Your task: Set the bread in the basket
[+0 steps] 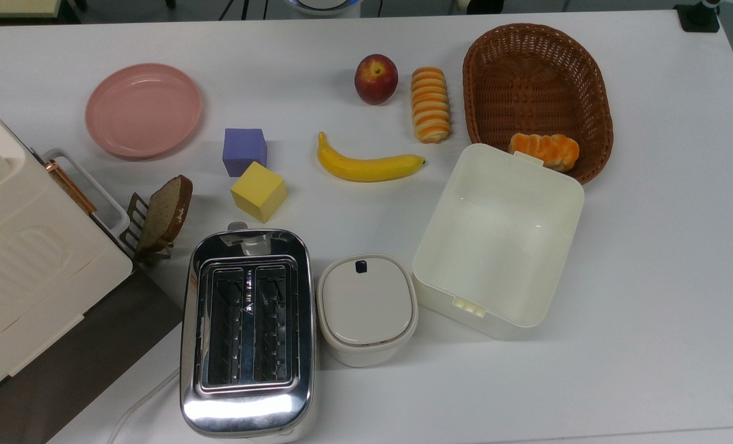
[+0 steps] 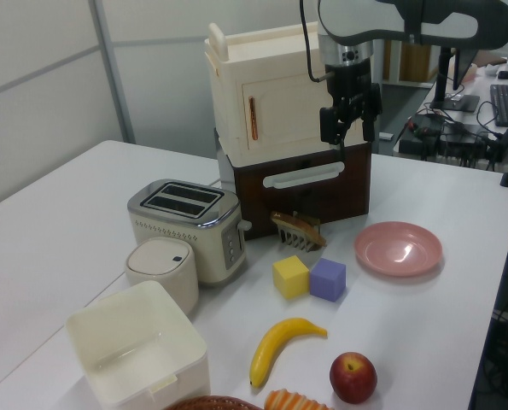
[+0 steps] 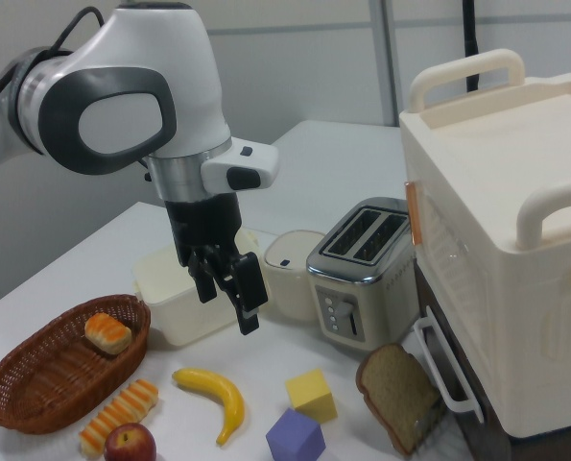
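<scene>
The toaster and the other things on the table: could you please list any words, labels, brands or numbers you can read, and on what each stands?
None can be read.
Toaster: a small triangular mark between the slots in the top view; any lettering beside it is too small to read.
Lidded cream container: a dark square on its lid, no text.

We see a white surface [image 1: 650,308] carrying a striped orange-and-cream bread roll [image 1: 431,104] just beside a dark brown wicker basket [image 1: 594,80], a red apple [image 1: 375,78], yellow banana [image 1: 366,165], pink plate [image 1: 143,110], purple cube [image 1: 244,151], yellow cube [image 1: 259,191], chrome toaster [image 1: 247,333] and cream plastic box [image 1: 502,234].
</scene>
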Controlling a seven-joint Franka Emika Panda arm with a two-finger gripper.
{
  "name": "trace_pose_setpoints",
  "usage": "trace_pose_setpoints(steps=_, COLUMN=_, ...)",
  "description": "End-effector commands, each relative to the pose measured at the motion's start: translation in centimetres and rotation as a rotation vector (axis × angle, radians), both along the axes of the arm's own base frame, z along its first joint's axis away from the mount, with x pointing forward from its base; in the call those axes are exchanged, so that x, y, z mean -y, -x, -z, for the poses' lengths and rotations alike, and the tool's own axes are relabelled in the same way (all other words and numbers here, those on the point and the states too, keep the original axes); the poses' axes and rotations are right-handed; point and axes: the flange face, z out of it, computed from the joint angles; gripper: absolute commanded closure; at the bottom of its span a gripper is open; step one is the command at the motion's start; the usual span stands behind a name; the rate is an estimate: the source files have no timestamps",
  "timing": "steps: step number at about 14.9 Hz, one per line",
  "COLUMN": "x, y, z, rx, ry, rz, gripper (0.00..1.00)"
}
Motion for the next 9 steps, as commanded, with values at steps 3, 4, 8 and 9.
trace_pose_setpoints(steps=3, x=-0.28, y=0.84, z=-0.30, rx=-0.020, ry=-0.009, rz=-0.035, gripper=0.00)
trace_pose_setpoints(steps=4, x=-0.28, y=0.84, z=-0.30, rx=-0.020, ry=-0.011, rz=-0.051, gripper=0.00)
trace_pose_setpoints(steps=8, x=0.01, y=0.88, z=-0.38, rx=-0.019, ry=-0.007, rz=-0.055, gripper=0.00)
trace_pose_setpoints(steps=9, x=0.17, y=0.92, z=-0.38, rx=-0.019, ry=-0.007, rz=-0.055, gripper=0.00)
